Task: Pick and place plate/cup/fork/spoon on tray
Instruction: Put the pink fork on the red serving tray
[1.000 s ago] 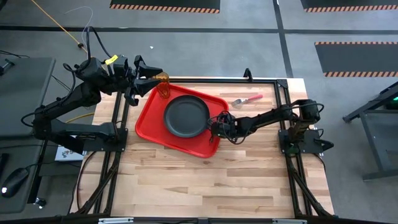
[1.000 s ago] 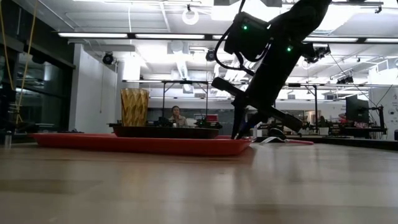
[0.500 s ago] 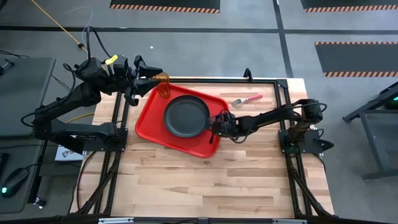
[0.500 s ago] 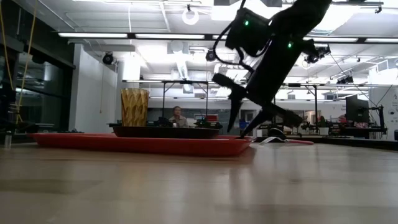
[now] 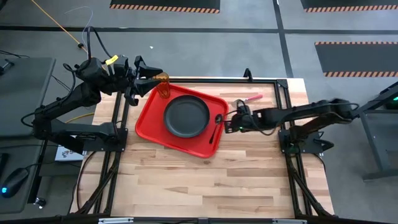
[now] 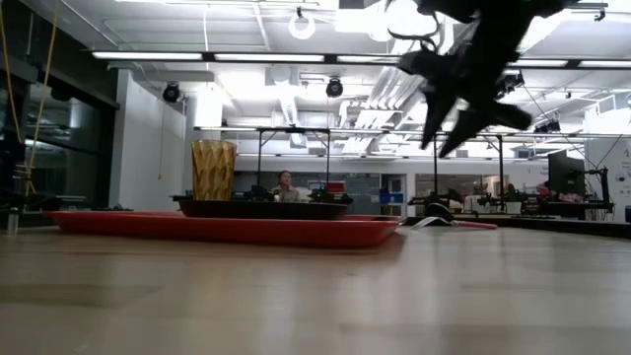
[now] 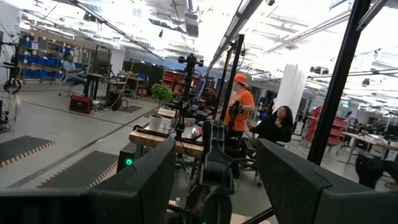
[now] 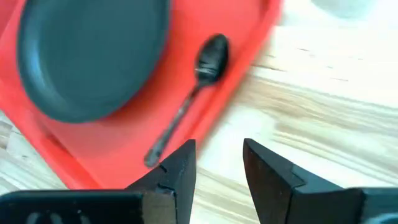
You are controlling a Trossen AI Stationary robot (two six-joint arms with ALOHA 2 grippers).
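- The right claw [image 5: 231,122] hangs above the table [image 5: 205,180], just off the right edge of the tray [image 5: 152,118]; its two dark fingers [image 8: 180,171] stand apart with a narrow gap between them and nothing held.
- In the right wrist view the fingertips sit over bare wood, beside the tray's rim.
- From the low view the right claw [image 6: 449,123] is raised well clear of the table, above the tray's right end.
- The spoon [image 5: 215,127] lies flat on the tray, in the strip between the plate [image 5: 186,116] and the tray's right rim, with its small oval bowl toward the far side of the table and its handle running toward the near side.
- The spoon [image 8: 189,99] is apart from the claw and does not touch the plate [image 8: 87,56].
- The plate rests near the middle of the tray.
- The cup [image 5: 163,85] stands upright at the tray's far left corner.
- The fork [image 5: 247,99] lies on the table beyond the tray's far right corner, partly hidden behind the right arm, pink handle pointing to the right.
- The left claw [image 5: 148,76] waits at the far left of the table, high above it; I cannot tell whether it is wide or narrow.
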